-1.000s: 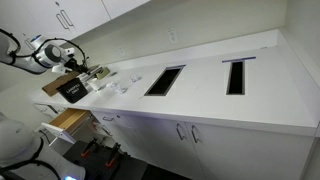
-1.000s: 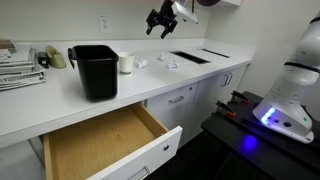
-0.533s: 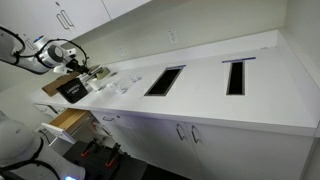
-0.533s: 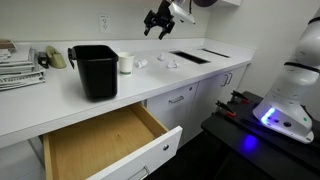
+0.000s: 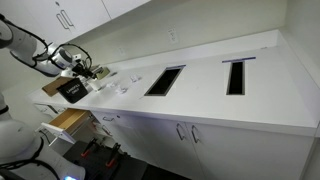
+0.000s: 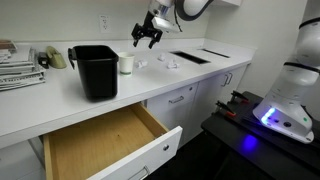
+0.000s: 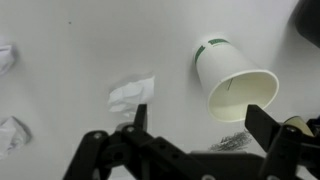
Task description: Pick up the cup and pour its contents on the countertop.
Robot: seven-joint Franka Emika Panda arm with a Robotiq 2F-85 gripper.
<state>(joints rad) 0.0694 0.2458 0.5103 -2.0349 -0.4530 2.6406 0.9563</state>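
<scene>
The cup [image 7: 232,80] is a white paper cup with a green band. It stands upright on the white countertop [image 7: 70,40] beside a black bin [image 6: 95,70]. It also shows in an exterior view [image 6: 126,63]. My gripper [image 7: 203,125] is open and empty. It hovers above the counter, and in the wrist view the cup lies just beyond its right finger [image 7: 265,125]. In both exterior views the gripper [image 6: 145,35] [image 5: 82,66] hangs above and a little to the side of the cup. The cup's contents are too small to make out.
Crumpled white paper pieces [image 7: 131,93] [image 7: 8,55] [image 7: 12,132] lie on the counter near the cup. Two dark cutouts [image 5: 165,80] [image 5: 236,76] sit further along the countertop [image 5: 200,100]. A brown wooden drawer [image 6: 100,140] stands open below the bin. Papers are stacked at the far end [image 6: 20,65].
My gripper has moved down and across toward the cup. It stays open. The cup and papers have not moved.
</scene>
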